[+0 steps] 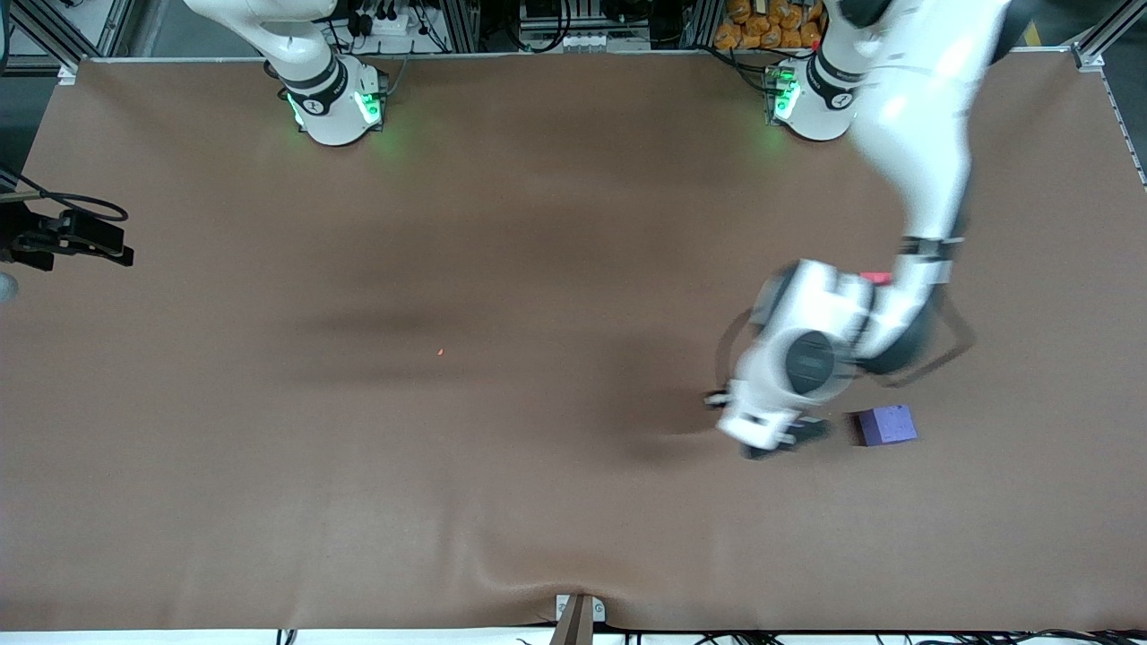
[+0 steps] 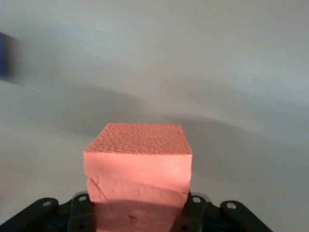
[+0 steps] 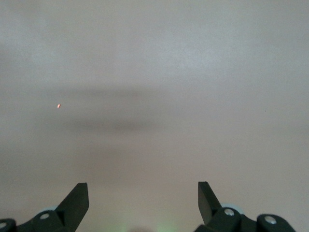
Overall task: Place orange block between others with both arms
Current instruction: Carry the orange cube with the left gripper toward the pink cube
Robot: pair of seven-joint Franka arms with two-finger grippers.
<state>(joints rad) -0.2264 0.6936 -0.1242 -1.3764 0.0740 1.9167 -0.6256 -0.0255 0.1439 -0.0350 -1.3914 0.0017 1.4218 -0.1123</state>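
The left gripper was above the worktop toward the left arm's end, with its jaws closed on the orange block. In the left wrist view the block sat squarely between the two black fingers, its side faces pressed by them and its pebbled top face (a pale salmon orange in that light) fully exposed beyond the fingertips. From the front view the block itself could not be seen, since the left arm's white wrist covered it.

The purple-blue cube lay on the worktop just beside the left gripper, apart from the jaws and not touched by them. A blurred blue patch at the edge of the left wrist view may have been the same cube. A sliver of the pinkish-red cube showed past the left arm's forearm, farther from the front camera than the purple-blue cube and mostly hidden by the arm.

The right gripper waited with its jaws spread wide and nothing between them; its wrist view showed only bare worktop and a tiny orange speck lying well ahead of the fingertips. That speck also showed in the front view, near the middle of the worktop (well apart from the cubes).
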